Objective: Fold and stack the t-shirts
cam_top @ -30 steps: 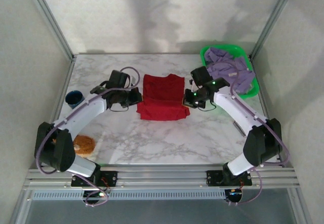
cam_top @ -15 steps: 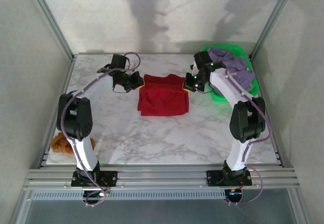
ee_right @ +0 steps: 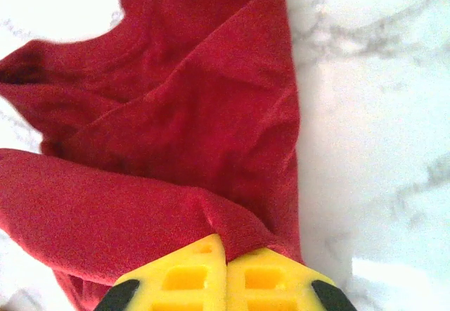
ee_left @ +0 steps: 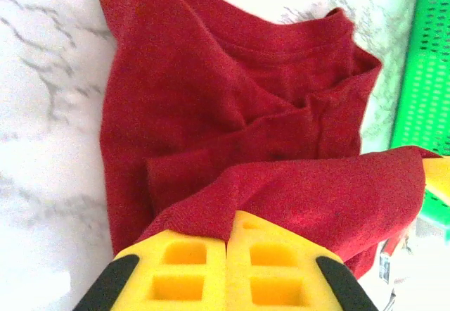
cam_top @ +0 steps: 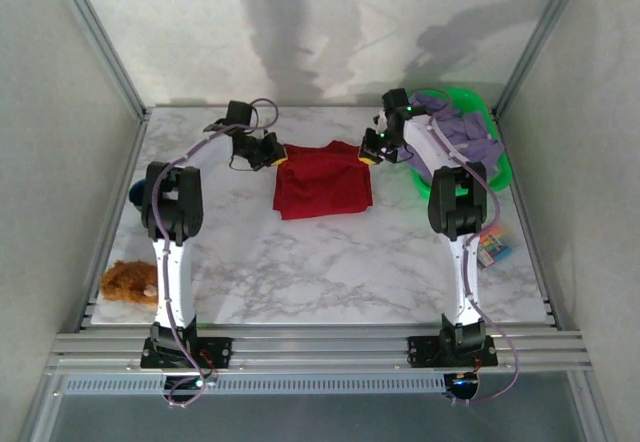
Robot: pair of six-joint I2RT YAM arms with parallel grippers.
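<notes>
**Top view.** The red t-shirt (cam_top: 322, 180) lies partly folded at the far middle of the marble table (cam_top: 330, 272). The left gripper (cam_top: 268, 153) is at its far left corner and the right gripper (cam_top: 371, 150) at its far right corner. In each wrist view you see the yellow pads pressed together with a raised fold of red cloth caught between them. Both pincers are thus pinching one edge of the shirt, which arches over the layers lying flat beneath. The lavender t-shirt (cam_top: 472, 140) sits bunched in the green basket (cam_top: 462, 93) at the far right, near the right gripper. A fuzzy orange lump (cam_top: 128, 280) rests at the near left, well apart. **Handling, as a judgement.** The shirt is light, limp knit that drapes and sags between your two grips. It is neither slippery nor fragile, but it is apt to wrinkle and drag on the layers under it. Take hold at matching corners of one edge, at hem or shoulder seam, where doubled cloth gives the pads something to bite. Keep the span between the grips taut so the fold lands square. Expect the lavender shirt to need lifting clear of the basket and spreading flat before you fold it and stack the two together
</notes>
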